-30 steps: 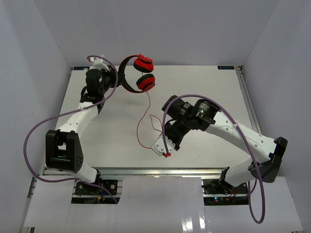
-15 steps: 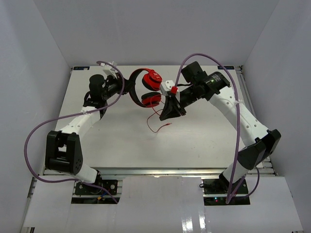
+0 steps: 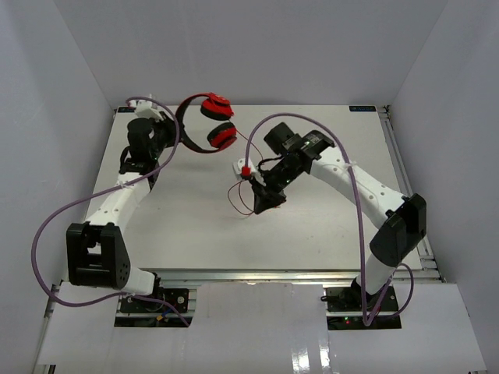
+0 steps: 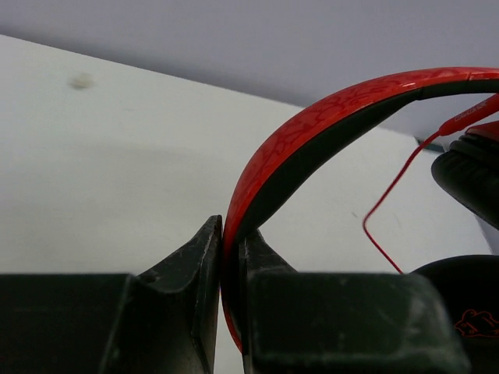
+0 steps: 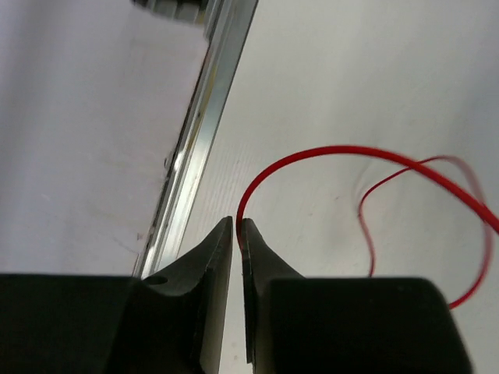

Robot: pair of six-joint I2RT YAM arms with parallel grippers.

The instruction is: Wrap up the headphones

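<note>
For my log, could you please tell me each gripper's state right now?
Left gripper: shut on the headband.
Right gripper: shut on the cable.

Left gripper point(image 4: 231, 234): headband point(image 4: 312, 132) of headphones point(image 3: 204, 125) clamped between fingertips, arching up and right from them. Ear cups point(image 4: 468, 179) at far right of fingertips, table point(image 3: 327, 226) beyond. Right gripper point(image 5: 238, 227): cable point(image 5: 327, 152) pinched at fingertips, looping ahead and right over table. Table edge rail point(image 5: 195, 156) left of fingertips.
</note>
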